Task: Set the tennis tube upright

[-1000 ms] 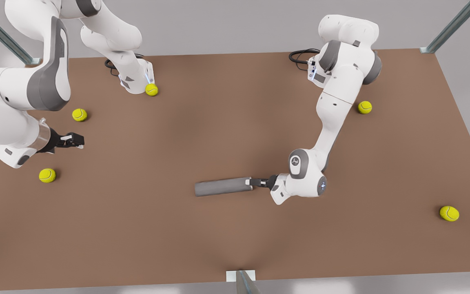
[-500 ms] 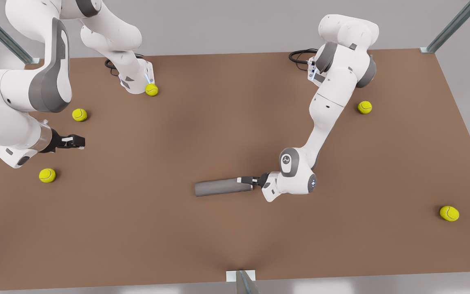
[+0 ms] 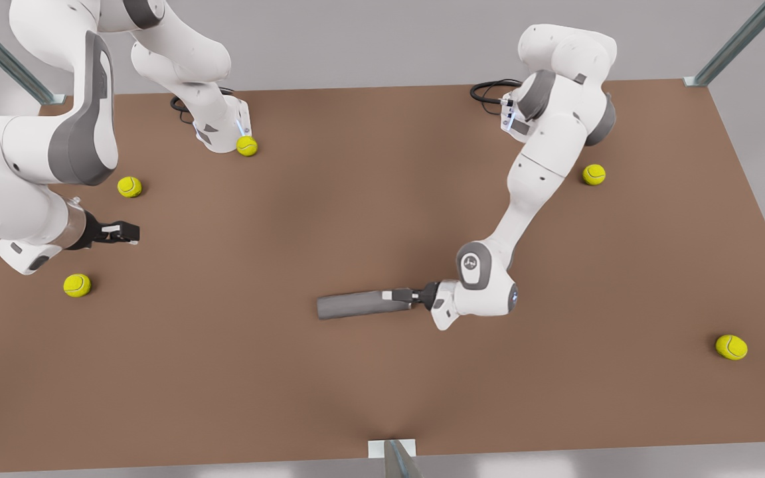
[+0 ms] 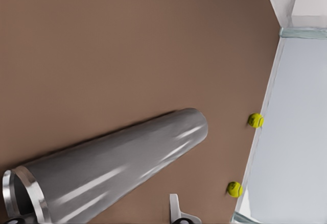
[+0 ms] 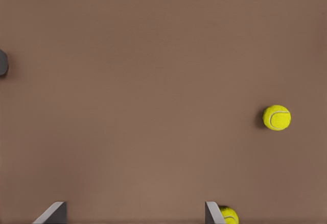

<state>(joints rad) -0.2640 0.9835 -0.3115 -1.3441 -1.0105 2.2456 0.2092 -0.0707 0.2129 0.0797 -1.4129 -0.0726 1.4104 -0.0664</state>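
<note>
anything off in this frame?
The tube lies flat on its side mid-table, not upright. The left gripper is at its rimmed end. Five balls are strewn loose around the table. The right gripper waits open at the front view's left.

Even soft light, faint shadows, slight blur.

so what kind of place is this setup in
Likely a simulated robot test bench, not a real room: a bare brown table with metal frame posts, two white arms, scattered tennis balls, and a grey tennis tube lying down.
</note>
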